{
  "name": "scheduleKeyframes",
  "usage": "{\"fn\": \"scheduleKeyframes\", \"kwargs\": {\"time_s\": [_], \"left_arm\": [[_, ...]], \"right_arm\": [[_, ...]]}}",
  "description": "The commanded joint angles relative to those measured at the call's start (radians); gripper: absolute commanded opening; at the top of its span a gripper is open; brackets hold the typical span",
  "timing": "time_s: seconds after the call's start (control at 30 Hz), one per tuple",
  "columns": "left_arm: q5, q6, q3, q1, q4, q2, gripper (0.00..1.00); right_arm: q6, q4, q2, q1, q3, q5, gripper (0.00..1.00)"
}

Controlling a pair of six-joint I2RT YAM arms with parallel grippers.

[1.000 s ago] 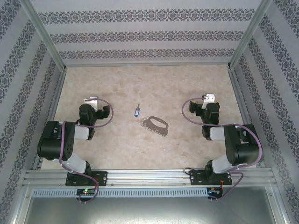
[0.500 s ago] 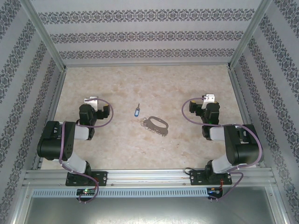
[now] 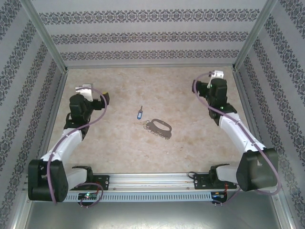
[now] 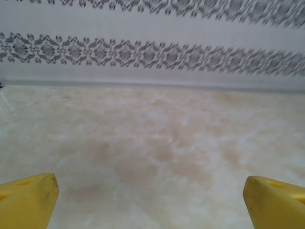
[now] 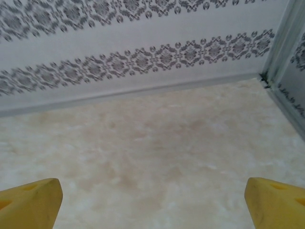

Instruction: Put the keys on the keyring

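Overhead, a tiny blue-plastic-headed, silver-shafted key (image 3: 139, 114) lies flat near the middle of the beige marbled worktop (image 3: 143, 83), with a thin grey metal oval keyring (image 3: 159, 127) just beside it on the near-right side, apart from it, its small grey pieces strung along the near side. Both rest loose, about midway between the two arm bases, which probably puts them within reach of either arm. The black left gripper (image 3: 82, 88) reaches toward the far left part of the worktop, and the black right gripper (image 3: 217, 75) sits close to the far right corner, each well apart from the key and holding nothing. Bare surface surrounds the key and ring on every side, so room for an approach looks ample. The left wrist view has the left gripper (image 4: 152, 200) with its yellow fingertips (image 4: 26, 198) at the lower corners, jaws wide apart, bare worktop between them and a grey-patterned white wall (image 4: 143, 52) ahead. The right wrist view has the right gripper (image 5: 152, 202), yellow fingertips (image 5: 28, 200) likewise spread wide, nothing between, facing the far edge where the wall meets a grey metal corner post (image 5: 281, 43). Margin there seems tight, so turning back toward the centre looks like the safer way.
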Motion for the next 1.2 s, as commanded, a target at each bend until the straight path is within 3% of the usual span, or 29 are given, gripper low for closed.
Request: {"fn": "scheduleKeyframes", "kwargs": {"time_s": [0.0, 0.13, 0.3, 0.47, 0.63, 0.83, 0.93, 1.03, 1.17], "left_arm": [[0.12, -0.216, 0.097, -0.033, -0.261, 0.007, 1.0], [0.157, -0.269, 0.321, -0.13, -0.481, 0.144, 1.0], [0.263, -0.254, 0.656, -0.239, -0.786, 0.474, 1.0], [0.141, -0.239, 0.828, -0.337, -0.966, 0.659, 1.0], [0.127, -0.182, 0.913, -0.368, -1.103, 0.788, 0.95], [-0.057, -0.021, 1.026, -0.446, -1.244, 0.91, 0.81], [-0.076, -0.003, 1.047, -0.451, -1.25, 0.946, 0.7], [-0.091, 0.019, 1.079, -0.462, -1.248, 0.979, 0.52], [-0.103, 0.051, 1.144, -0.47, -1.286, 1.046, 0.47]], "right_arm": [[0.15, -0.366, 0.063, 0.046, 0.078, -0.072, 0.98], [0.215, -0.392, 0.112, 0.109, 0.129, -0.109, 0.98], [0.239, -0.508, 0.223, 0.134, 0.235, -0.151, 0.98], [0.218, -0.566, 0.24, 0.152, 0.251, -0.162, 0.98], [0.205, -0.574, 0.189, 0.155, 0.171, -0.208, 0.98], [0.188, -0.607, 0.12, 0.163, 0.084, -0.235, 0.98], [0.175, -0.61, 0.114, 0.158, 0.081, -0.229, 0.98], [0.161, -0.614, 0.136, 0.161, 0.099, -0.248, 0.98], [0.153, -0.627, 0.137, 0.165, 0.103, -0.246, 0.98]]}}
